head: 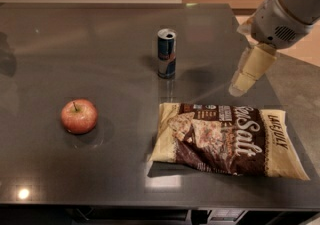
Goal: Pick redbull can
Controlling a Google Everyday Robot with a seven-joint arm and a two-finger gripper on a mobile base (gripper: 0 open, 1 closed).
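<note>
One arm (285,14) slanted down-left from the right; gripper (237,88) hung above tabletop (75,44), apart from can (166,54); grip state unclear.

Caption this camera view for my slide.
Gripper hovers right of upright redbull can, beyond chip bag; apple at left.

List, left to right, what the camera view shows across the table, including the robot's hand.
apple → redbull can → hand, held in the air to the right of the can.
</note>
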